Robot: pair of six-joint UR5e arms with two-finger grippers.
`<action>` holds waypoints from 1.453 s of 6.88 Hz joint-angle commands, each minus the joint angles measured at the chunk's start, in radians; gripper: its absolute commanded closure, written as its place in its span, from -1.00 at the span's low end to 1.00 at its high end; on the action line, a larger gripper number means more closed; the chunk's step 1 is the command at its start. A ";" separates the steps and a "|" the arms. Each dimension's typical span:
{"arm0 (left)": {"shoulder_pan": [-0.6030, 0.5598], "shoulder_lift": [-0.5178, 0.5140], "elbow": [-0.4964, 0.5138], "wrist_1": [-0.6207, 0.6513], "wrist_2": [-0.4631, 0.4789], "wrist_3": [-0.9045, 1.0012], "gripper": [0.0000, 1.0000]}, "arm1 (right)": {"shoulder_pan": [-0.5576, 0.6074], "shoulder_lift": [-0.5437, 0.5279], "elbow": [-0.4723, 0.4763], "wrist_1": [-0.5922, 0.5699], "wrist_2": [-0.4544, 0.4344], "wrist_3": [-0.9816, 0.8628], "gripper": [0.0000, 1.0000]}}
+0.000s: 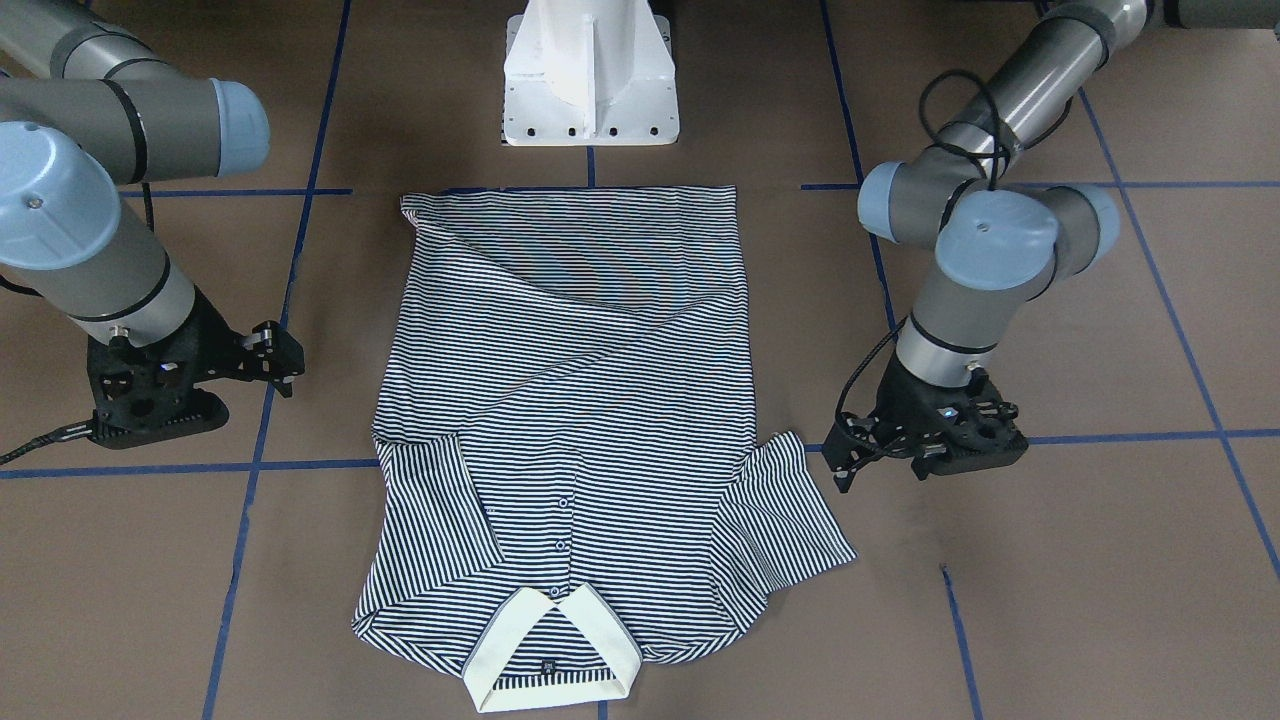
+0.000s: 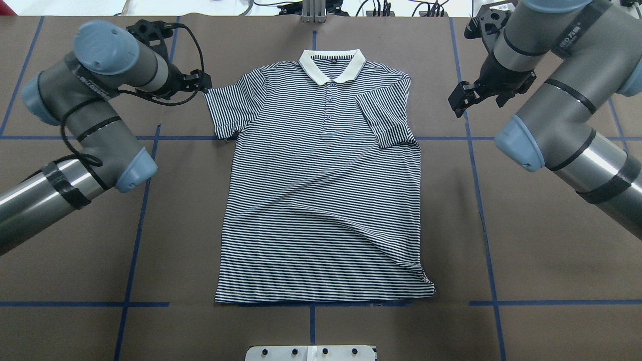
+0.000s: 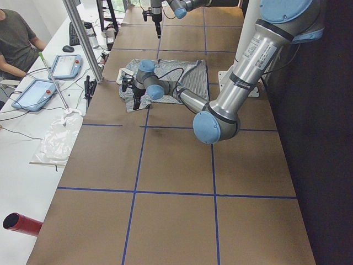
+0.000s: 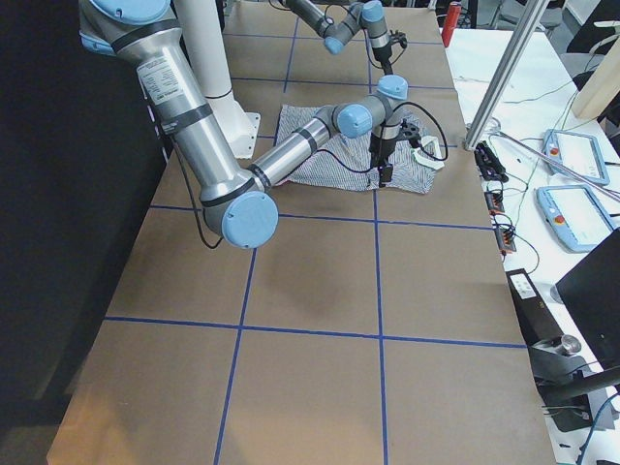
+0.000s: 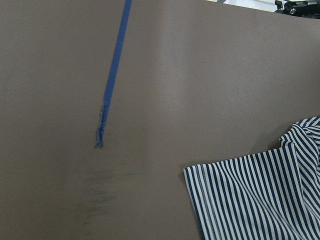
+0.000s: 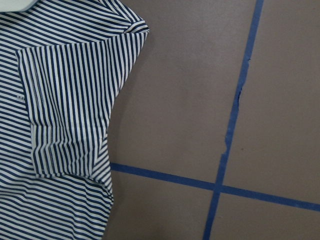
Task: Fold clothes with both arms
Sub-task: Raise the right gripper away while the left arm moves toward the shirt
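Striped polo shirt [image 2: 321, 200] lies flat on the table [image 2: 531, 235], one sleeve [image 2: 383, 118] folded inward; the left gripper [image 1: 841, 460] hovers just beside its spread sleeve [image 2: 233, 108] and the right gripper [image 2: 461, 98] near its opposite side, both with parted, empty fingers, likely poised to fold.

The polo shirt [image 2: 321, 200] has thin navy-and-white stripes and a plain cream collar [image 2: 331, 65]. The table [image 2: 526, 240] is dull brown, gridded with blue tape lines [image 2: 551, 303]. My left arm [image 2: 95, 135] and right arm [image 2: 562, 115] are grey and silver with light blue caps. My left gripper [image 1: 845, 462] and right gripper [image 1: 283, 360] are black. The pedestal [image 1: 590, 90] is white.
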 commanded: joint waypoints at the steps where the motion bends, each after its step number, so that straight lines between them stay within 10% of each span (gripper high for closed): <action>1: 0.031 -0.078 0.166 -0.090 0.049 -0.014 -1.00 | 0.010 -0.023 0.039 -0.004 0.064 0.002 -1.00; 10: 0.048 -0.152 0.322 -0.144 0.124 0.015 -0.40 | 0.019 -0.028 0.040 -0.010 0.102 0.008 -1.00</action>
